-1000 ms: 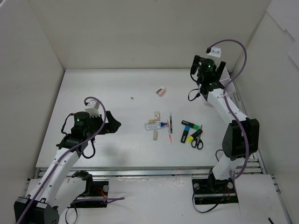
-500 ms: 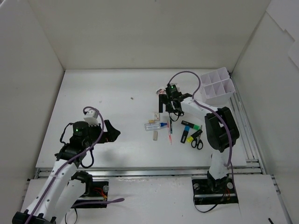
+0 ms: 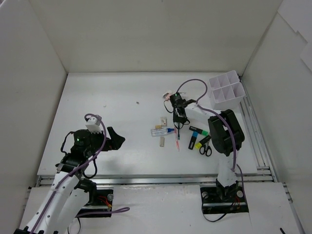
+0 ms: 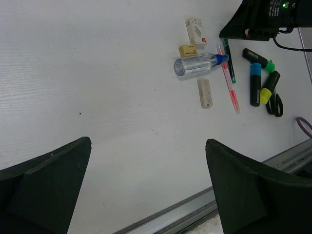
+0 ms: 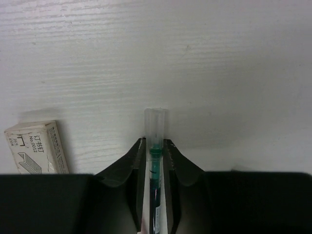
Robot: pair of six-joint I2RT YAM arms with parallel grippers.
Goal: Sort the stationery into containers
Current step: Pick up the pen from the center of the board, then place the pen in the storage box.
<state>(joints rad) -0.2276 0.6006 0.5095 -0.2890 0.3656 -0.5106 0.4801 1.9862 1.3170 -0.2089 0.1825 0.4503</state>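
The right gripper [image 5: 155, 148] has just swung away from the white plastic organiser box with square compartments [image 3: 225, 90]. Its jaws, wide a second ago, now pinch the thin dark-green pen with a clear cap [image 5: 156, 122]. The grasp looks made; the lift and the carry to a compartment are not yet done. The pen lies on the white table [image 5: 219, 48], gripped near its capped end. Its long axis runs near to far, cap toward the far wall. A beige staple box [image 5: 36, 146] lies just beside it, toward the left arm. The left gripper [image 3: 115, 138] hangs spread wide, well apart.
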